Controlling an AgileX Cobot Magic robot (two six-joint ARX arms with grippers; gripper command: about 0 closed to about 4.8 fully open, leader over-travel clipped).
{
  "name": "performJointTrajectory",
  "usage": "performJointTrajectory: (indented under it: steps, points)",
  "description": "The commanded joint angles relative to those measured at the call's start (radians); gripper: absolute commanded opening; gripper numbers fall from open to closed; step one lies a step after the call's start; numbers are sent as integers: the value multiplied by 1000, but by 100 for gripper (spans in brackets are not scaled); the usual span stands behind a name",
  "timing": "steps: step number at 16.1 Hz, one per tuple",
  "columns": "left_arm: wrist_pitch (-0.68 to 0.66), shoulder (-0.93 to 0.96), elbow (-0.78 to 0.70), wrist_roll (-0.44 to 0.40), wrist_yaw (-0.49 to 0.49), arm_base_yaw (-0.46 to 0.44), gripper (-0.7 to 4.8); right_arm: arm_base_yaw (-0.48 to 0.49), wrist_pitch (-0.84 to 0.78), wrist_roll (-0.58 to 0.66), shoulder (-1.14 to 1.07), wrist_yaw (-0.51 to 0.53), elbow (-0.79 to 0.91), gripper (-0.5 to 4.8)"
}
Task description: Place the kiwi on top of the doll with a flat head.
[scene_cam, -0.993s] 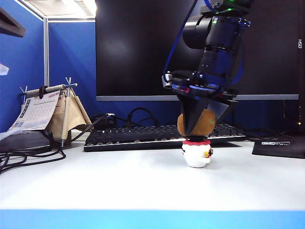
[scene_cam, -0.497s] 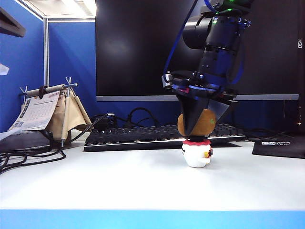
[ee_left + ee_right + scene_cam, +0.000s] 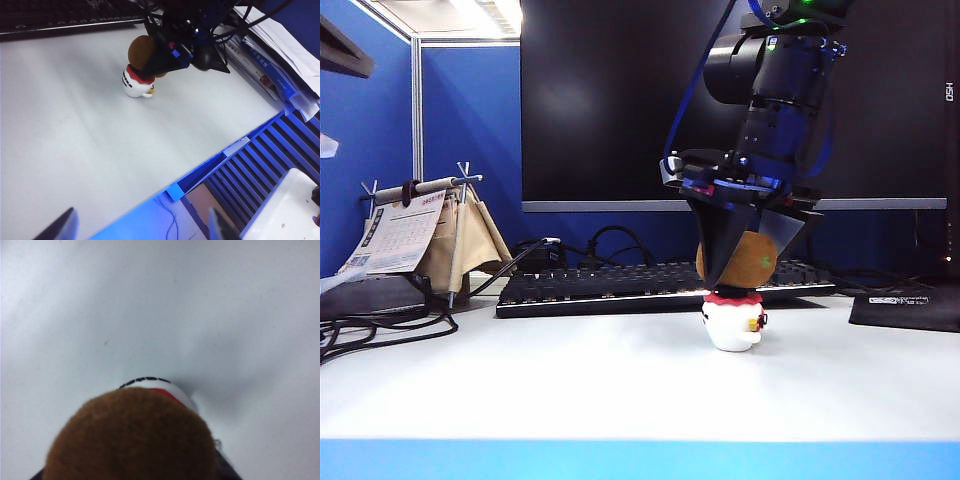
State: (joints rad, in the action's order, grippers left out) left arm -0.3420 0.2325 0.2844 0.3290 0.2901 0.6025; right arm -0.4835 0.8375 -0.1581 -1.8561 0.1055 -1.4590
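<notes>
The kiwi [image 3: 743, 257] sits on the doll [image 3: 733, 320], the right gripper [image 3: 740, 265] around it, grip unclear. The left gripper [image 3: 142, 227] is spread wide. No writing is legible except a short string on the monitor's right edge, roughly "HSO".

The only legible marking [image 3: 950, 92] is a short white string turned sideways on the right edge of the monitor [image 3: 610, 100]. It appears to read "HSO", though the reading is uncertain. The calendar sheet [image 3: 395, 235] on the small stand carries printed rows too small to read. Key legends on the keyboard [image 3: 620, 285] cannot be resolved. The black mat [image 3: 910, 305] bears a pale label [image 3: 897, 300] which is illegible. The doll [image 3: 150, 385] shows a row of black marks on its white body, not readable as characters. Print on the stacked papers [image 3: 270, 55] is illegible.
</notes>
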Motion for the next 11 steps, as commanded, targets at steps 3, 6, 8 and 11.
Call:
performJointTrajectory:
  steps: [3, 6, 8, 11]
  points:
    - [6, 2, 3, -7, -47, -1, 341, 2, -57, -2, 87, -14, -3, 339]
    - [7, 2, 3, -8, -95, 0, 341, 3, -72, -3, 187, -86, -4, 339]
    - [9, 2, 3, -7, -125, 0, 340, 9, -74, -2, 256, -87, -3, 337]
    - [9, 2, 3, -4, -220, 0, 162, 23, -110, 64, 397, -86, 12, 322]
